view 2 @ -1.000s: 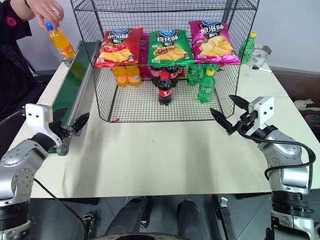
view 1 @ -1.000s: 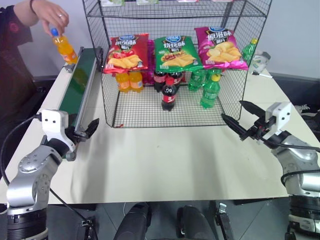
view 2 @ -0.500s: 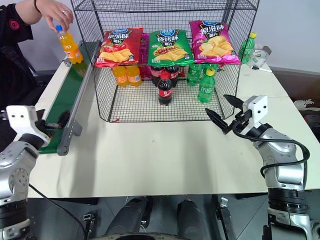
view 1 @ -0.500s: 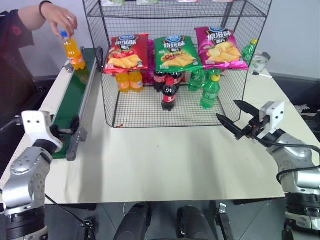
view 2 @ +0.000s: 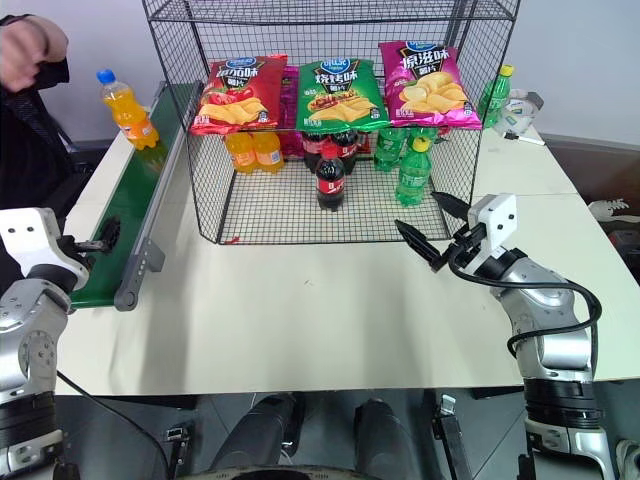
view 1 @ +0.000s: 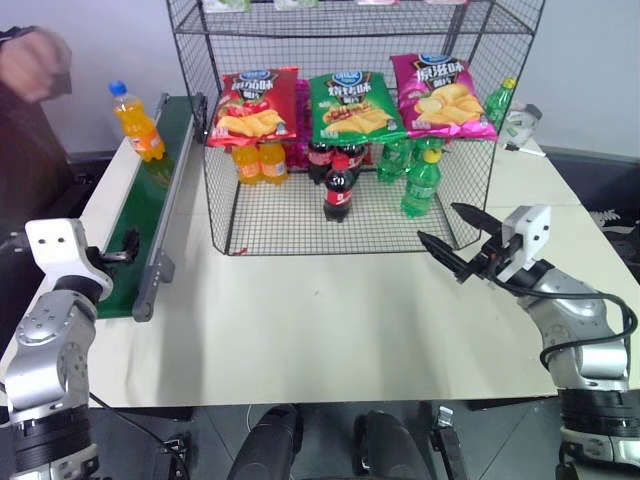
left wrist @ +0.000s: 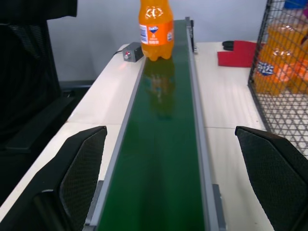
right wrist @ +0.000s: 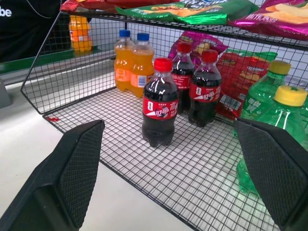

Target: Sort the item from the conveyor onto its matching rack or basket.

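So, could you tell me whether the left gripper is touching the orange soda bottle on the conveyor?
Apart. In the left wrist view the open left gripper sits at the conveyor's near end, with bare green belt between it and the orange soda bottle.

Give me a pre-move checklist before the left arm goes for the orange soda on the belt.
1. Orange soda bottle upright on the conveyor: ok.
2. Person's hand off the bottle: ok, though near.
3. Left gripper open, lined up along the belt: ok.
4. Bottle within the left gripper's reach: not ok, it stands at the belt's far end.
5. Right gripper open, holding nothing: ok.
6. Room beside the orange bottles in the rack: cannot tell.
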